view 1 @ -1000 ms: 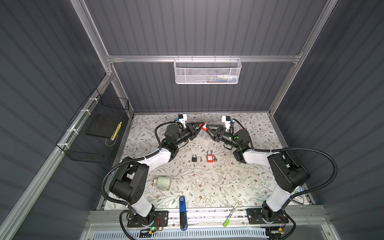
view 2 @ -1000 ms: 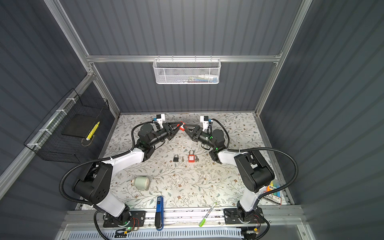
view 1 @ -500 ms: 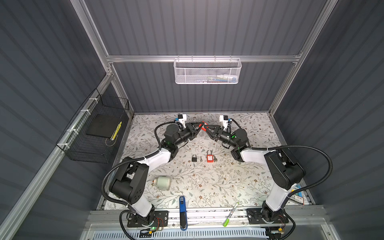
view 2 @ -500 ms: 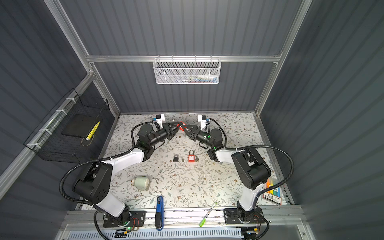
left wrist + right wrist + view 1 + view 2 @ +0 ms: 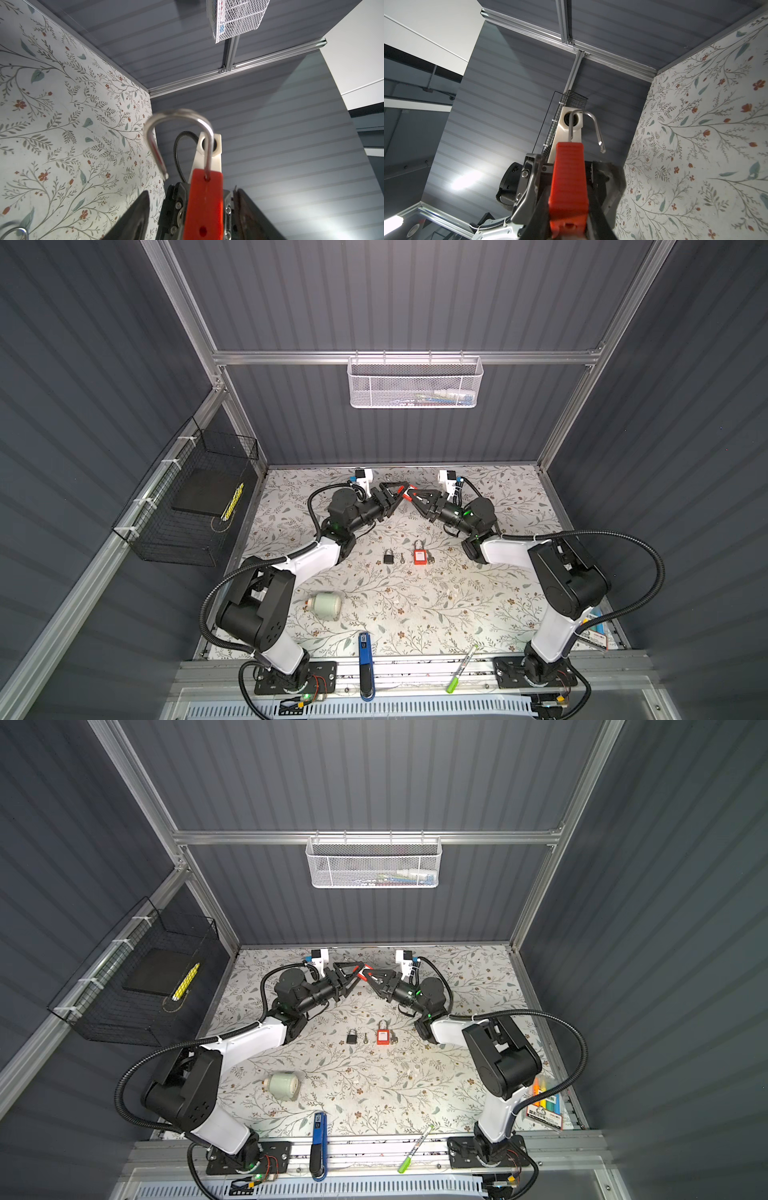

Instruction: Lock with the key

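A red padlock (image 5: 409, 492) (image 5: 569, 166) with its silver shackle (image 5: 180, 116) swung open hangs above the back middle of the table. My right gripper (image 5: 412, 494) (image 5: 569, 204) is shut on its body. Facing it, my left gripper (image 5: 400, 489) (image 5: 193, 207) stands open, and its fingers (image 5: 137, 216) straddle the padlock without touching it. On the table lie a black padlock (image 5: 389, 556), a small key (image 5: 402, 559), a second red padlock (image 5: 419, 556) and another key (image 5: 431, 559).
A grey spool (image 5: 326, 605) lies at the front left. A blue tool (image 5: 365, 659) and a green marker (image 5: 461, 668) lie on the front edge. A white mesh basket (image 5: 415, 383) hangs on the back wall, a black wire basket (image 5: 195, 497) on the left wall.
My right gripper has moved in and shut on the red padlock. My left gripper, which held it before, has opened and let go.
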`<state>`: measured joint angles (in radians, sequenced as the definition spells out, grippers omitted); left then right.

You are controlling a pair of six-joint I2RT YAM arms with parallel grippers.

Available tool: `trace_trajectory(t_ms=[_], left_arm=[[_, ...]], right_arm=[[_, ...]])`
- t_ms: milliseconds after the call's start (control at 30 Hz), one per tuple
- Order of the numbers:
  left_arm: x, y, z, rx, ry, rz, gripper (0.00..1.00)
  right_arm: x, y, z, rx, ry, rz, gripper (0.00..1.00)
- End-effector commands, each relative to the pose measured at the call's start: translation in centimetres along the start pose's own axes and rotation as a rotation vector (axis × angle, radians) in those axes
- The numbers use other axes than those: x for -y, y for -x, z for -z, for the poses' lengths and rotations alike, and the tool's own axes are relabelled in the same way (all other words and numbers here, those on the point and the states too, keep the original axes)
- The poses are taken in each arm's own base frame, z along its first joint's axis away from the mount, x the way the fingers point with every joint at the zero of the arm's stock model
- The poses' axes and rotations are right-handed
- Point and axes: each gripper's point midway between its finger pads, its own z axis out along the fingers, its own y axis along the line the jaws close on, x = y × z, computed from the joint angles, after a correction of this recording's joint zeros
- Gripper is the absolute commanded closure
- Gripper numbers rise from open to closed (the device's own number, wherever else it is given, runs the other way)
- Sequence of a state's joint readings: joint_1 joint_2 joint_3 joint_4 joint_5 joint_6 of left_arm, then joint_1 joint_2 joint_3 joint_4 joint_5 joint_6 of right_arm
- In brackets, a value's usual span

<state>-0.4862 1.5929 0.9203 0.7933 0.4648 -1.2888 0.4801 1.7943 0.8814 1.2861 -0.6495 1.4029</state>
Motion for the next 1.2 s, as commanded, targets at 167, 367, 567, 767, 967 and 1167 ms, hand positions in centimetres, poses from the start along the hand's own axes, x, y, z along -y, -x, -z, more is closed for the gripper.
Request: trace_trajectory(t_ms=[167,367,567,767,967,1167], left_arm=[[1.5,2.6,3.1,0.067,0.002,-0.08,0.32],[1.9,3.5,3.9,0.051,-0.017,-0.095,0.33],[2.8,3.1,3.1,-0.021,-0.049,-0.121,0.33],[3.2,3.0,2.8,-0.046,-0.071,-0.122,0.34],[3.1,2.7,3.0,-0.046,-0.072,-0.116,0.46],[2.9,2.6,3.2,-0.042,-0.065,-0.111,0.73]], right_arm=[[-2.4,-0.5,1.3,-0.021,0.046,0.072,0.98],[-2.6,-1.9,2.1,-0.07,0.04,0.072,1.0],[-2.8,-3.1,2.6,-0.119,0.028,0.08,1.0],[-3.3,-4.3,2.4,-0.168,0.042,0.074,1.0],[-2.7,-4.2,2.3,-0.158,0.026,0.074,1.0],[-2.7,-3.9,2.1,-0.155,0.02,0.092,1.0]])
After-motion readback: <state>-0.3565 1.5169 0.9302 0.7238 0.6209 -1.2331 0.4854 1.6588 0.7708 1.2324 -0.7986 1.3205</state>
